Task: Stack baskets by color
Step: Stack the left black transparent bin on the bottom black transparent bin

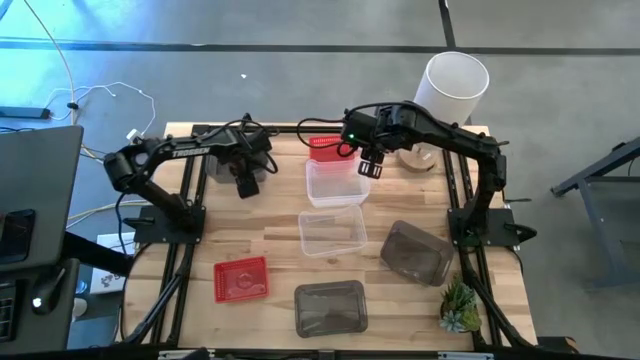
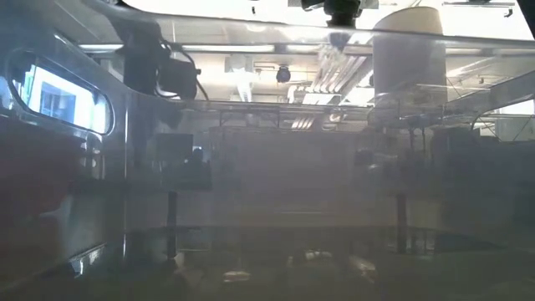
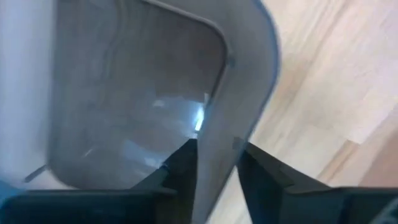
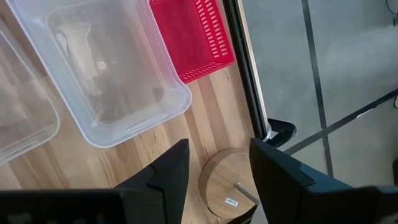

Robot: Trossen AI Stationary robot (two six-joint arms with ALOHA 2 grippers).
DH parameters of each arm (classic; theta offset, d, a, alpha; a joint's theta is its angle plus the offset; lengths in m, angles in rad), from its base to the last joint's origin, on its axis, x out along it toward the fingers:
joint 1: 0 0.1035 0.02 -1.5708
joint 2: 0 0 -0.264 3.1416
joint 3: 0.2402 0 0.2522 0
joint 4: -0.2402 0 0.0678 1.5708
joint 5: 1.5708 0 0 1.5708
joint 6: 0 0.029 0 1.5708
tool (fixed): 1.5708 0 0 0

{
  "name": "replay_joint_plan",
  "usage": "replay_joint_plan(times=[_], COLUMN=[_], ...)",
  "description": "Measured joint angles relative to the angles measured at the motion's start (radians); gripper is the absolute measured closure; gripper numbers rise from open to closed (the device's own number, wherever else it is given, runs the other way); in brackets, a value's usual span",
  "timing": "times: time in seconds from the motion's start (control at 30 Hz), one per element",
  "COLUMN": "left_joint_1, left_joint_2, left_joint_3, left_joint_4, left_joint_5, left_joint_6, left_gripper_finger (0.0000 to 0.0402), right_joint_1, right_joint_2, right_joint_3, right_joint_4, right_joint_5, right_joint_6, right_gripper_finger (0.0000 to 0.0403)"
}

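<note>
High view, left to right: left gripper (image 1: pixel 246 180) straddles the rim of a dark smoky grey plastic basket (image 1: pixel 222 166) at the table's far edge, jaws not clearly clamped, seemingly for lifting onto other greys. Right gripper (image 1: pixel 366 165) hangs open beside the clear see-through basket (image 1: pixel 335 183).

floor (image 1: pixel 250 25): grey concrete, dark seams | table (image 1: pixel 280 245): light wood | ceiling lights (image 2: pixel 251 63): on

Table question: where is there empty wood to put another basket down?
Bare wood lies left of the flat clear basket, above the front red basket. It's crowded at the far edge, where a red basket and clear basket sit under the right gripper.
</note>
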Motion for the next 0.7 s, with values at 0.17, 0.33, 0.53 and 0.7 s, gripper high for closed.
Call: replay_joint_plan(times=[0.17, 0.33, 0.53, 0.7], left_joint_1=[-0.002, -0.005, -0.038, -0.088], left_joint_2=[0.002, 0.002, -0.012, -0.055], left_joint_3=[0.0, 0.0, 0.0, 0.023], left_joint_4=[0.002, 0.001, 0.0, -0.039], left_joint_5=[0.034, 0.038, 0.034, 0.035], left_joint_6=[-0.023, -0.072, -0.074, -0.106], left_gripper_finger=[0.0389, 0.0394, 0.04, 0.0401], right_joint_1=[0.0, 0.0, 0.0, 0.0], right_joint_2=[0.0, 0.0, 0.0, 0.0], right_joint_3=[0.0, 0.0, 0.0, 0.0], right_joint_4=[0.014, 0.026, 0.026, 0.026], right_joint_5=[0.004, 0.005, 0.034, 0.052], right_joint_6=[0.0, 0.024, 0.082, 0.137], right_gripper_finger=[0.0249, 0.0249, 0.0249, 0.0249])
